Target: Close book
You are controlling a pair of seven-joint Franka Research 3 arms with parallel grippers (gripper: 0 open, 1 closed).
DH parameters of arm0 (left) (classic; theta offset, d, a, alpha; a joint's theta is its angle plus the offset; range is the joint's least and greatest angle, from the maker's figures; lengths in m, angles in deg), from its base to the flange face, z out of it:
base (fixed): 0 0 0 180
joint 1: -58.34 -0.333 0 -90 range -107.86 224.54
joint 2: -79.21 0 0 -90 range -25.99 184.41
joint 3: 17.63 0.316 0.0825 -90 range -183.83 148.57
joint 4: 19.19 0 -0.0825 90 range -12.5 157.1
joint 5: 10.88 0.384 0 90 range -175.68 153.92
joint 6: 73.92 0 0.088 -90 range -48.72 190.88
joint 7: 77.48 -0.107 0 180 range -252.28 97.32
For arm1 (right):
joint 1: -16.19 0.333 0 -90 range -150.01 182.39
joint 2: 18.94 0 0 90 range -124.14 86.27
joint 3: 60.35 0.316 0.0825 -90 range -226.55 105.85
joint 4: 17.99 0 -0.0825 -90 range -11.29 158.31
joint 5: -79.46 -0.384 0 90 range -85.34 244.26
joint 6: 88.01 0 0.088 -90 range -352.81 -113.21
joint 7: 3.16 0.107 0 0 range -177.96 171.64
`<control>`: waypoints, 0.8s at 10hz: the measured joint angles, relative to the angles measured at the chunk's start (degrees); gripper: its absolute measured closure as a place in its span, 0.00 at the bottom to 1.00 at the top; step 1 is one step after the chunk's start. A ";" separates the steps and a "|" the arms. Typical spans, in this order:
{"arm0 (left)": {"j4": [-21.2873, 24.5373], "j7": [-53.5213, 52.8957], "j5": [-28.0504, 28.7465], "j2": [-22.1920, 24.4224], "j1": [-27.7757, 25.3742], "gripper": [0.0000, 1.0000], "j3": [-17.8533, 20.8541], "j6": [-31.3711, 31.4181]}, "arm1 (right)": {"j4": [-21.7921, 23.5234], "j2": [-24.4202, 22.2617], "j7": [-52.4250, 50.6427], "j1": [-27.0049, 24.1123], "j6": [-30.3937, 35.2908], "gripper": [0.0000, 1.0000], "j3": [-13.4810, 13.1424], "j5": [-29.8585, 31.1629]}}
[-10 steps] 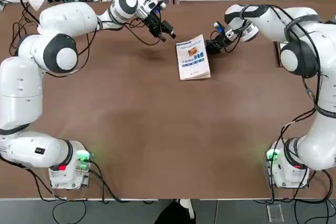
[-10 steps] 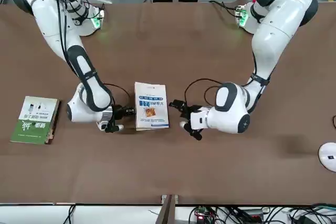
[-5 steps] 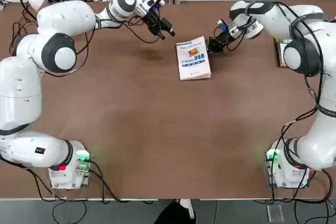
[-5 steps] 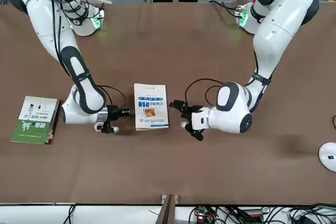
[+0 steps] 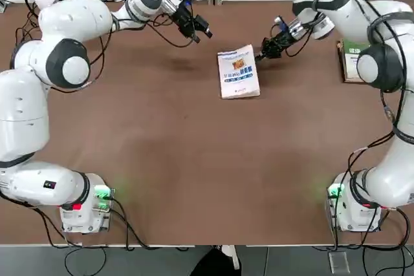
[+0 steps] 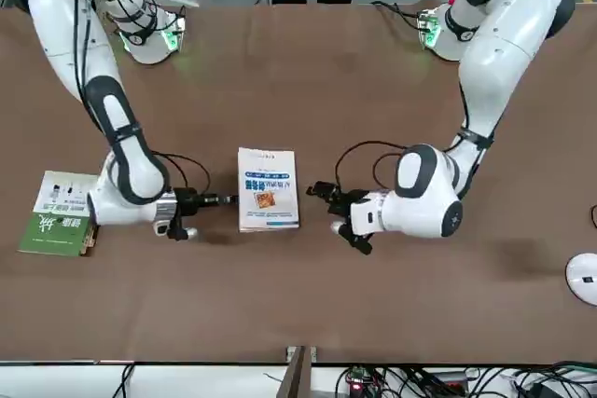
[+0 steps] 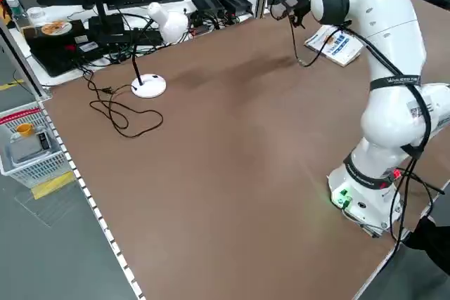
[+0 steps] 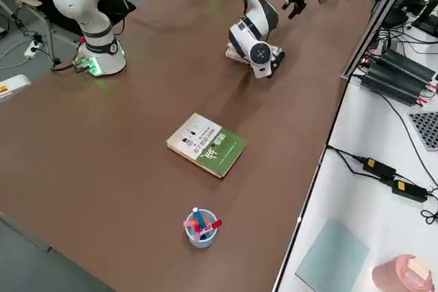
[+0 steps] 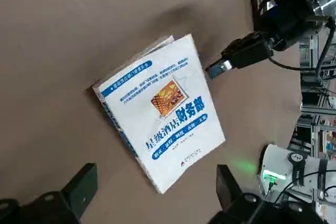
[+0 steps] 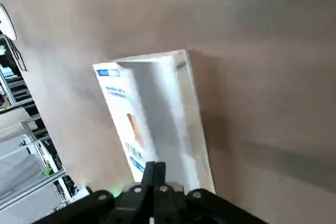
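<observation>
The book (image 5: 238, 71) lies closed and flat on the brown table (image 5: 194, 159), white cover with blue bands and a small orange picture facing up. My right gripper (image 5: 264, 55) is shut and low, its tip pointing at the book's right edge with a small gap, as the front view shows for the right gripper (image 6: 224, 199) and the book (image 6: 268, 188). My left gripper (image 5: 199, 30) hangs open above the table to the book's back left, holding nothing. In the left wrist view the book (image 9: 163, 114) shows between my open fingers (image 9: 84, 182). The book (image 10: 152, 108) lies near the middle of the right wrist view.
A green-and-white book (image 6: 61, 212) lies at my far right, beyond the right arm. On that side a cup of pens (image 8: 200, 227) stands near the table's edge. A white lamp base (image 7: 149, 86) with cable sits at my left. Cables and boxes line the back edge.
The right arm has drawn back to the right, its shut tip easing off the book's edge. The left gripper has moved farther back and left. The book has stayed closed.
</observation>
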 joint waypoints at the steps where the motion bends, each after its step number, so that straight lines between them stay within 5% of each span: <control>1: 0.00 1.49 0.91 0.80 0.01 0.00 0.00 -0.08 | -0.34 -0.05 0.00 -0.76 0.43 0.99 -0.07 0.91; 8: -0.11 16.96 10.59 10.31 -0.09 0.00 0.43 -8.20 | -3.09 -0.49 -0.01 -2.96 1.37 0.99 -0.29 10.36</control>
